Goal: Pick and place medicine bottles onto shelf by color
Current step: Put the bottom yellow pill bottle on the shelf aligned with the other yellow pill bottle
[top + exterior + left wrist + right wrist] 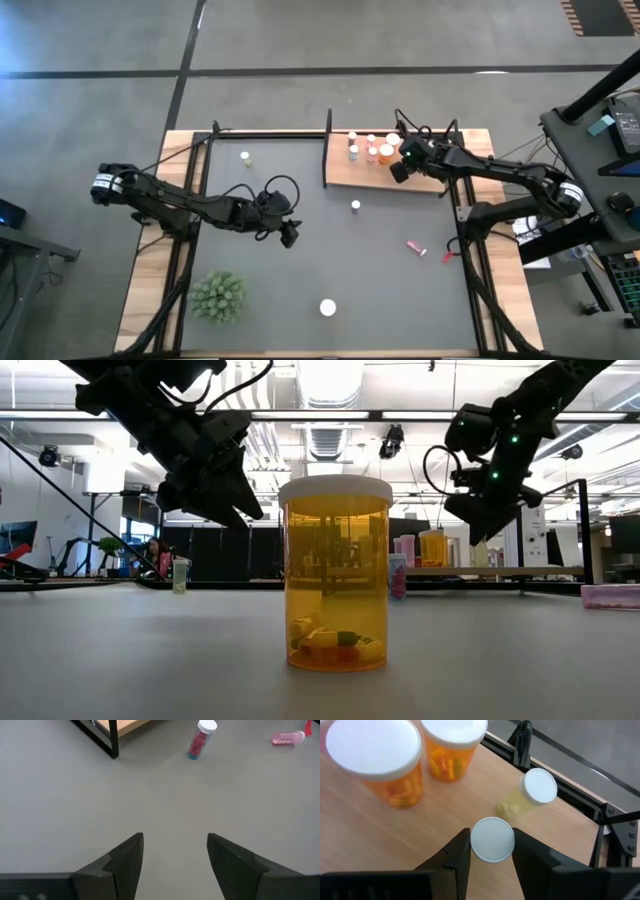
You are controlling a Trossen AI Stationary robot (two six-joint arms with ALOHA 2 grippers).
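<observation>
Closest to the low camera stands a large amber plastic bottle with a white cap [336,570], upright on the dark grey mat [330,250] and not yet shelved.

Our right fingers [492,852] are clamped on the white ribbed cap of a small bottle [492,839], held just over the light-brown wooden shelf board [345,172]. Beside it on the board stand two orange capsule bottles [375,760] and a pale yellow one [532,792]; the high view shows a small cluster of bottles there. Our left fingers [175,857] hang apart and empty above the mat, facing a red-filled upright bottle [200,739] and a pink bottle lying on its side [287,738].

We judge the sorting partly done: several bottles are on the shelf, while four remain on the mat, one pale bottle [245,156] among them.

A spiky green plant [218,297] sits on the tabletop. Beyond it, a concrete floor and a dim workshop with ceiling lights.
</observation>
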